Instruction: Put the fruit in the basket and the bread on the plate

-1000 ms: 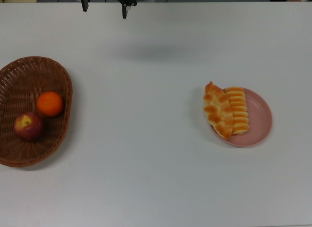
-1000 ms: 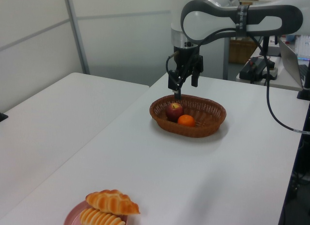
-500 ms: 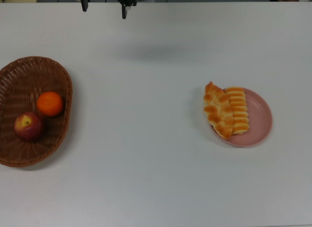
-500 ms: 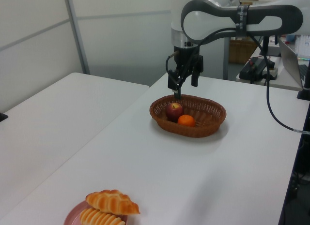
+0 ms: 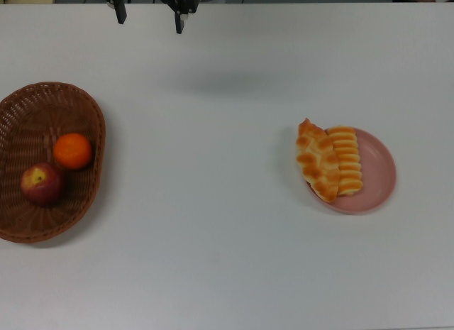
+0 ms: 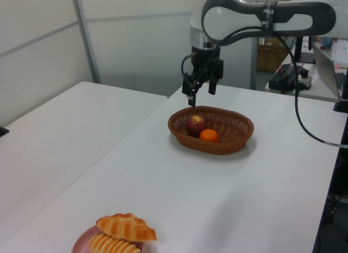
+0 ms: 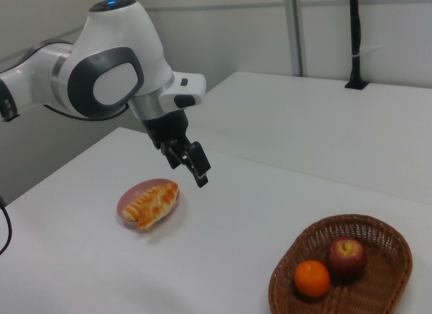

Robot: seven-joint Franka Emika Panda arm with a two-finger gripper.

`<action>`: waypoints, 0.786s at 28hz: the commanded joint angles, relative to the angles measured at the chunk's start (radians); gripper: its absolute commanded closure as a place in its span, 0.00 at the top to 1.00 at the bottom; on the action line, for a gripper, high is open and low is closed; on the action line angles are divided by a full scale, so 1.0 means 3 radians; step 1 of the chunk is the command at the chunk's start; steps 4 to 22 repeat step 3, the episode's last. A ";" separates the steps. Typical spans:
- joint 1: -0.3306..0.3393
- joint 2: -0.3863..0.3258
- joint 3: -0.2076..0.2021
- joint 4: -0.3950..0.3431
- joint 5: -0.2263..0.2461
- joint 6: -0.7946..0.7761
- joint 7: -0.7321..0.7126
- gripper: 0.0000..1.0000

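Our tool [image 6: 199, 90] hangs in the air with its fingers apart and nothing between them. In the top view the two fingertips show as dark prongs at the far edge of the surface [image 5: 227, 273], toward the top view's left, and the rest of the arm is cut off by the frame.

From the tool, the basket [image 6: 239, 125] lies below and a little toward us in the left view, close to one end of the surface. The apple [image 6: 196, 124] and the mandarin [image 6: 209, 135] both sit inside it, just beside each other. The plate [image 5: 379, 177] is well apart from the tool, out toward the other end of the surface. Both breads rest on it side by side: the braided loaf [image 5: 316, 160] overhangs the rim on the top view's left, and the striped roll [image 5: 346, 160] lies next to it. Their long axes run parallel, roughly across the surface's width.

We judge that both halves of the task are done, so no next grasp turns on any of these directions; the tool only needs to clear away upward.

In the left view the plate is cut off by the bottom edge, and in the right view the tool partly overlaps the surface behind it, so its height above the surface is hard to make out.
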 commanded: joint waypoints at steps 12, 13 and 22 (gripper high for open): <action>-0.0068 0.0093 -0.0010 0.0064 0.0246 0.0042 0.0009 1.00; -0.0068 0.0093 -0.0010 0.0064 0.0246 0.0042 0.0009 1.00; -0.0068 0.0093 -0.0010 0.0064 0.0246 0.0042 0.0009 1.00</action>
